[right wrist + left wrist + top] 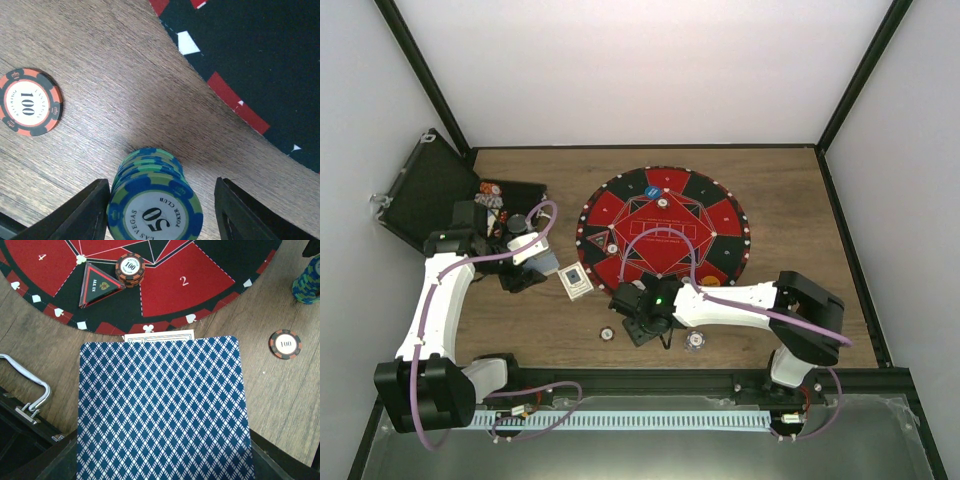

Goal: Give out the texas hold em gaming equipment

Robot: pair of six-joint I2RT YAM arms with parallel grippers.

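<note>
My left gripper (534, 254) is shut on a blue-backed deck of playing cards (160, 410) that fills the left wrist view and hides its fingers. Under it, another deck (159, 335) lies on the wood by the mat's edge. My right gripper (161, 182) is open around a stack of blue-green 50 chips (155, 200) standing on the table. The left finger (90, 210) touches the stack. The right finger (240, 210) stands apart from it. A single orange 100 chip (31, 102) lies flat to the stack's left.
The round red-and-black mat (663, 235) holds an orange chip stack (130, 269) and an ALL IN triangle (100, 284). The open black case (435, 190) sits at the far left with chips inside. Another chip (695, 341) lies near the table's front edge.
</note>
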